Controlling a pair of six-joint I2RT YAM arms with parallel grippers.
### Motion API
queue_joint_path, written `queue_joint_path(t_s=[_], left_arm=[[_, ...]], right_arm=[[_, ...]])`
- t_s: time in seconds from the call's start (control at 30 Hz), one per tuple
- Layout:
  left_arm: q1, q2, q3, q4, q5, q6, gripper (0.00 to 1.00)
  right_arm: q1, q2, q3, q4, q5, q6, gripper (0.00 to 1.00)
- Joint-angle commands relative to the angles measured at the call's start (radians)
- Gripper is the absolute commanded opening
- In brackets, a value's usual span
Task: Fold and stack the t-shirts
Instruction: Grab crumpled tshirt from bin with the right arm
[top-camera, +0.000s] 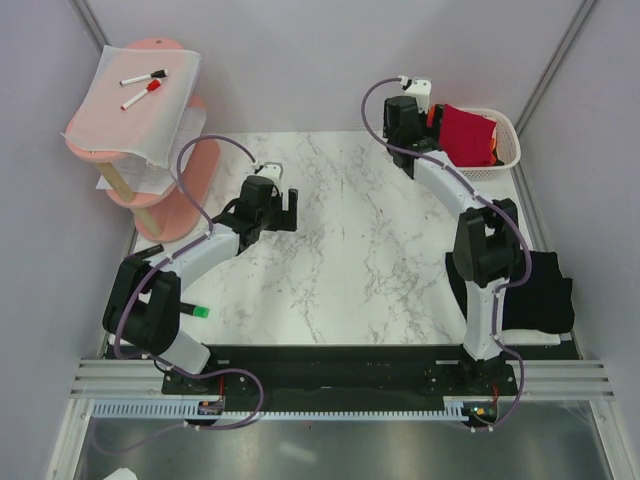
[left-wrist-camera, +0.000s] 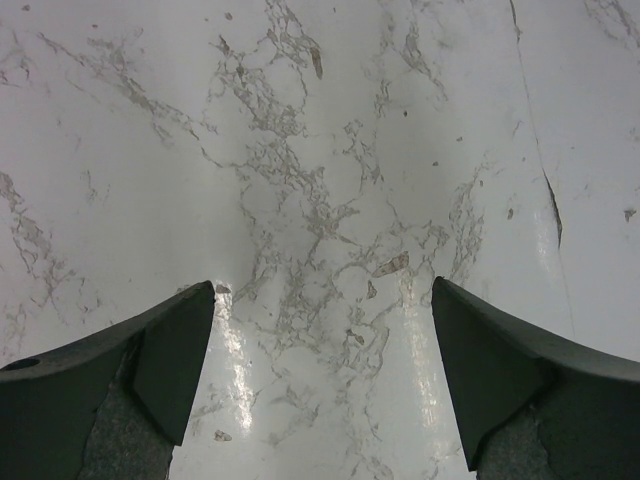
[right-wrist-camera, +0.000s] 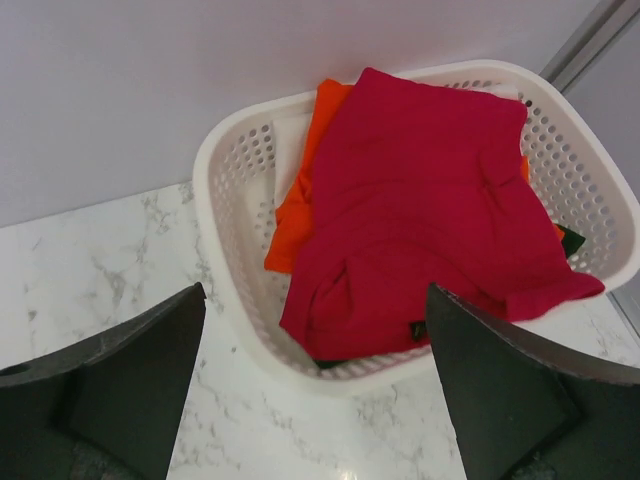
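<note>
marble tabletop (left-wrist-camera: 320, 150) under left fingers (left-wrist-camera: 100, 400), right fingers (right-wrist-camera: 130, 390) near basket (right-wrist-camera: 235, 165), all spread wide, empty.

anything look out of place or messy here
Nothing damaged or spilled. The crimson shirt lies crumpled over the orange shirt in the basket, and black fabric drapes at the right edge of the table.

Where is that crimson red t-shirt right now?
In the overhead view the crimson red t-shirt lies on top of a bright orange shirt in the white perforated plastic basket at the far right corner of the marble table.
</note>
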Motion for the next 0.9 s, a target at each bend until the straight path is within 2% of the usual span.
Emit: queue_joint_path(t_s=[0.0, 0.07, 0.3, 0.47, 0.6, 0.87], left_arm=[[-0.012, 0.007, 0.048, -0.026, -0.010, -0.014, 0.96], [-0.016, 0.005, 0.048, -0.033, -0.015, -0.011, 0.96], [-0.021, 0.017, 0.057, -0.052, -0.018, -0.007, 0.96], [-0.025, 0.022, 0.059, -0.058, -0.023, -0.004, 0.96], [-0.027, 0.034, 0.065, -0.062, -0.024, -0.004, 0.96], [-0.029, 0.050, 0.071, -0.067, -0.027, -0.004, 0.96]], right_arm=[[-0.144, 0.138, 0.242, -0.222, -0.100, 0.070, 0.98], [-0.190, 0.187, 0.288, -0.258, -0.182, 0.130, 0.98], [-0.352, 0.292, 0.416, -0.357, -0.309, 0.247, 0.98], [-0.422, 0.296, 0.365, -0.368, -0.340, 0.290, 0.98], [-0.481, 0.284, 0.318, -0.362, -0.456, 0.352, 0.98], [-0.511, 0.278, 0.259, -0.325, -0.545, 0.372, 0.96]])
